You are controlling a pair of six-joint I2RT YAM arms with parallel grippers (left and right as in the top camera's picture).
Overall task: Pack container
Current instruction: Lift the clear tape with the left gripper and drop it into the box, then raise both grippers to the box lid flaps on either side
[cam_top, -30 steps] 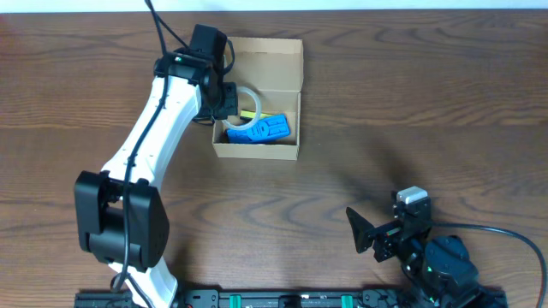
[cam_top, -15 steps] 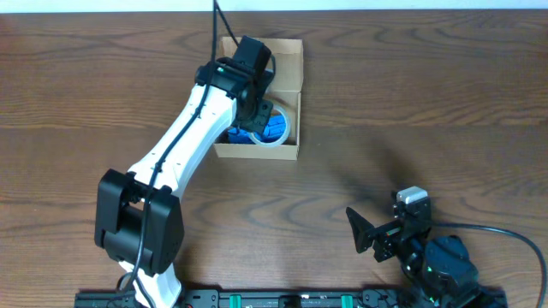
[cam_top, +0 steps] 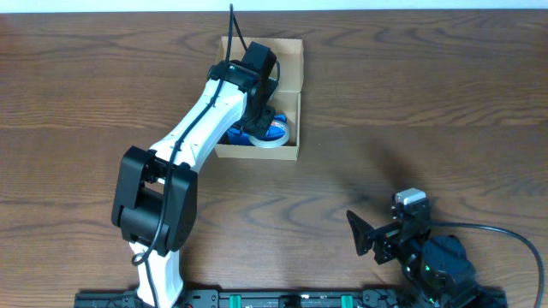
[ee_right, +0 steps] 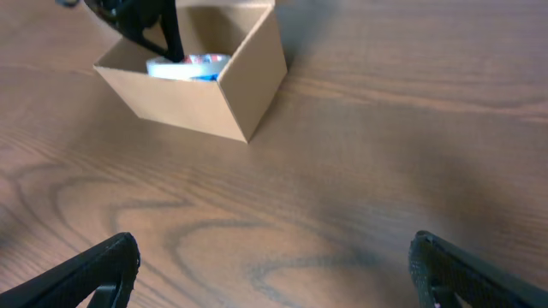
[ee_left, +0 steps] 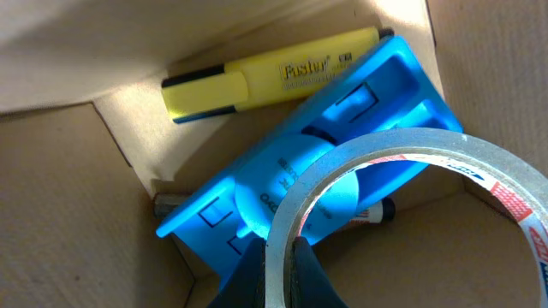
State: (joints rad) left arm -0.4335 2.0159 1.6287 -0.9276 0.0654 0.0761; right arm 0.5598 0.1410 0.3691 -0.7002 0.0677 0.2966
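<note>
The tan cardboard container (cam_top: 287, 152) stands open at the table's back middle, its flap lid (cam_top: 287, 64) lying back. It also shows in the right wrist view (ee_right: 231, 94). My left gripper (ee_left: 278, 278) is inside the box, shut on the rim of a clear tape roll (ee_left: 411, 158), which shows from overhead (cam_top: 272, 137) too. Under the roll lie a blue plastic piece (ee_left: 274, 171) and a yellow highlighter (ee_left: 274, 73). A dark pen-like item (ee_left: 377, 210) peeks out under the blue piece. My right gripper (ee_right: 274, 269) is open and empty, raised over the table near the front.
The left arm (cam_top: 193, 137) reaches diagonally from the front left over the box. The right arm base (cam_top: 428, 257) sits at the front right. Bare wooden table (cam_top: 411, 103) surrounds the box.
My left gripper has carried the tape roll from the box's left edge rightward and down into the box. The right arm has not moved.
</note>
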